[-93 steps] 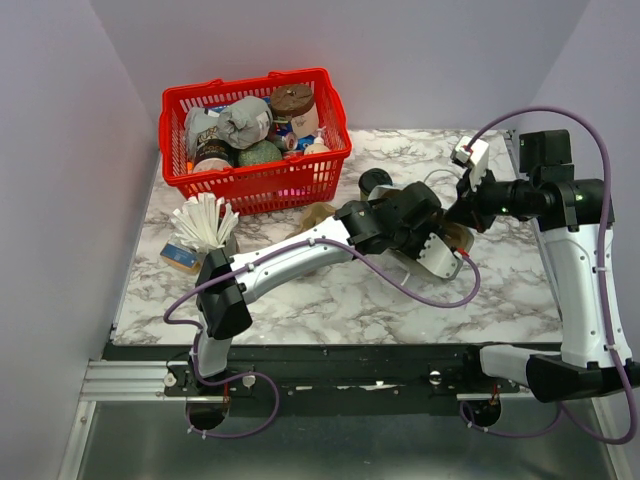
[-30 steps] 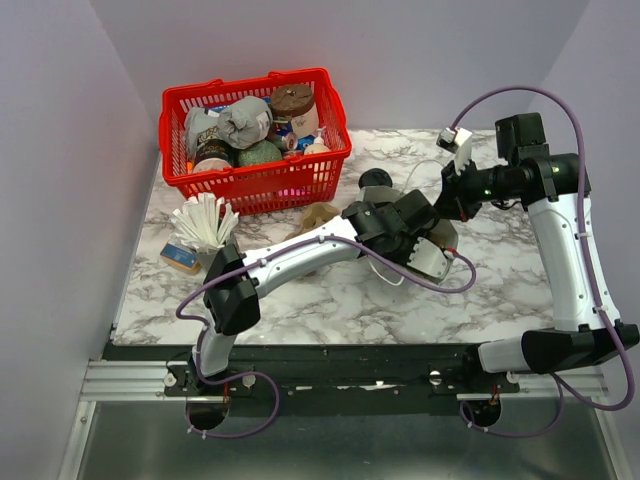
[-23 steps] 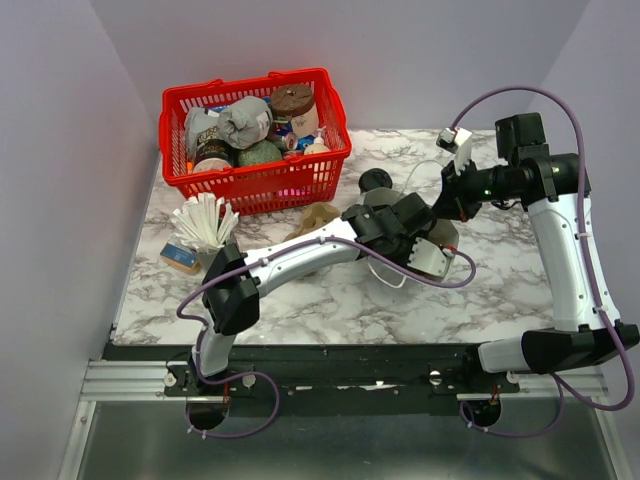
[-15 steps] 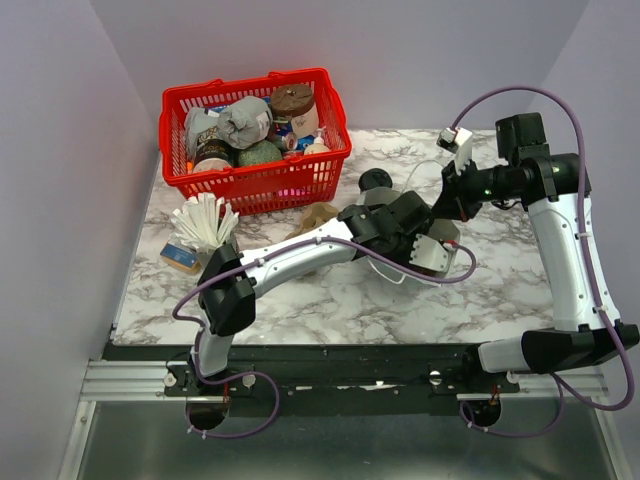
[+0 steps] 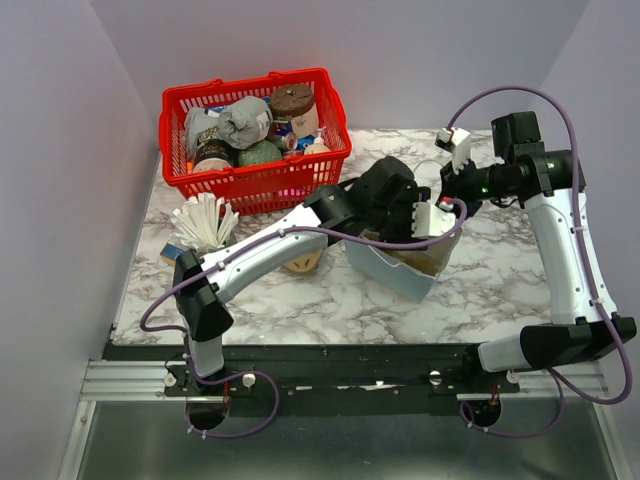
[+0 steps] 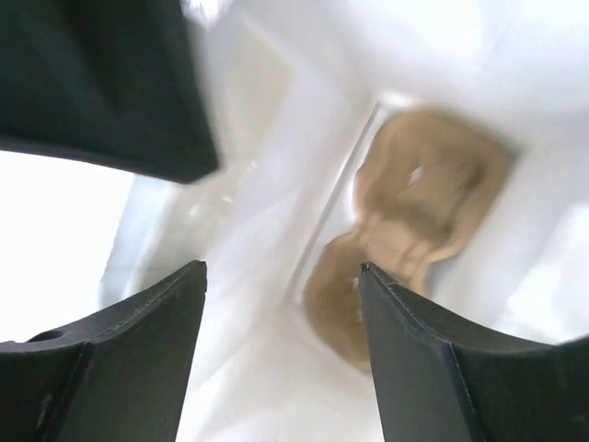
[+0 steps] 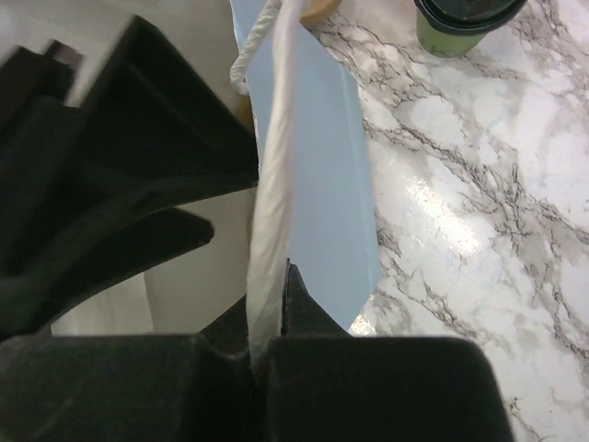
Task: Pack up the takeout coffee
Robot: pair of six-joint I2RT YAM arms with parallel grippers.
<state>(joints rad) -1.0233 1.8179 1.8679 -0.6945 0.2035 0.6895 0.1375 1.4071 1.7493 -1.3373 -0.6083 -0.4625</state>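
Small green paper cup with black plastic lid (image 7: pixel 463 20) stands on the marble bench (image 7: pixel 479 239) beside a light blue paper bag (image 7: pixel 322 157). We judge it light and crushable; grip mid-wall, gently. The left pincer (image 6: pixel 281 272) is spread inside the bag; the right pincer (image 7: pixel 269 336) pinches its white rope handle (image 7: pixel 276 138).

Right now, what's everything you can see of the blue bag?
The bag is pale blue paper, white inside, with a white rope handle. It sits open on the marble table. The right gripper is shut on the rope handle. The open left gripper is inside its mouth, above a brown cardboard carrier lying on the bottom.
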